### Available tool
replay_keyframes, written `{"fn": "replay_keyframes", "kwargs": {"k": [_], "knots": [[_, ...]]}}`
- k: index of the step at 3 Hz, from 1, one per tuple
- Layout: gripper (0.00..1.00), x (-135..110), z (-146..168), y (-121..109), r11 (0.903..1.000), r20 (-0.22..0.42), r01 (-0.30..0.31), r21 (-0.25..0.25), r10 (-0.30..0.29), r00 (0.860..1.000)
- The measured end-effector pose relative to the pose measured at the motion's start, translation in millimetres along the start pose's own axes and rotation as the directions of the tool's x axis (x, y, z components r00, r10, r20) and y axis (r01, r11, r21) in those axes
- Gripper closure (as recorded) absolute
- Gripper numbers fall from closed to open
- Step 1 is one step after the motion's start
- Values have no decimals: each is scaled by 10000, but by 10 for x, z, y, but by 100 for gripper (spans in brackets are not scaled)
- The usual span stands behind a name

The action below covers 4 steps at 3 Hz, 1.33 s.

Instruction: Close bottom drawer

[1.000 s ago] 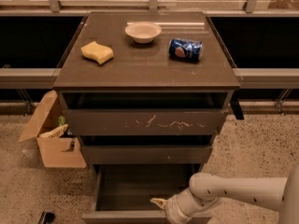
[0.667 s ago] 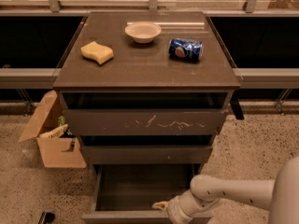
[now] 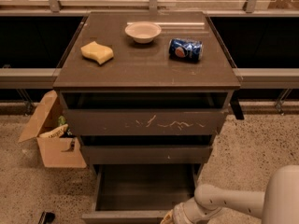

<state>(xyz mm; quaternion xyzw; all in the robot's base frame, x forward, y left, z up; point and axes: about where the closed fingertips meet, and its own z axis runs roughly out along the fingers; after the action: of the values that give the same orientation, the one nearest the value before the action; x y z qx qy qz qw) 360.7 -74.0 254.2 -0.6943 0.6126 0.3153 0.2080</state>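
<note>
– Gripper [image 3: 169,217] first: where is it?
– Down at the lower edge of the view, at the end of the pale arm [image 3: 224,202] that reaches in from the right. Only its tip shows, so I cannot tell whether it is open or closed.
– And the bottom drawer [image 3: 145,192]?
– Pulled well out from the cabinet, its deep box showing under the middle drawer [image 3: 147,154]. The gripper sits right at the drawer's front panel, toward its right end; whether they touch, I cannot tell.
– Anything else nearby?
– A cardboard box [image 3: 58,148] stands on the floor to the cabinet's left.
</note>
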Motion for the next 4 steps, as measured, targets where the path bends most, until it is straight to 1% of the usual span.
{"fn": "replay_keyframes", "kwargs": {"k": [1, 2, 3, 4], "knots": [[96, 252, 147, -12, 9996, -268, -199, 179, 204, 9994], [100, 482, 283, -31, 9982, -462, -476, 356, 492, 9977], [100, 689, 375, -77, 9943, -543, -787, 720, 827, 9951], [87, 794, 383, -187, 9880, -557, -909, 1244, 985, 9936]]}}
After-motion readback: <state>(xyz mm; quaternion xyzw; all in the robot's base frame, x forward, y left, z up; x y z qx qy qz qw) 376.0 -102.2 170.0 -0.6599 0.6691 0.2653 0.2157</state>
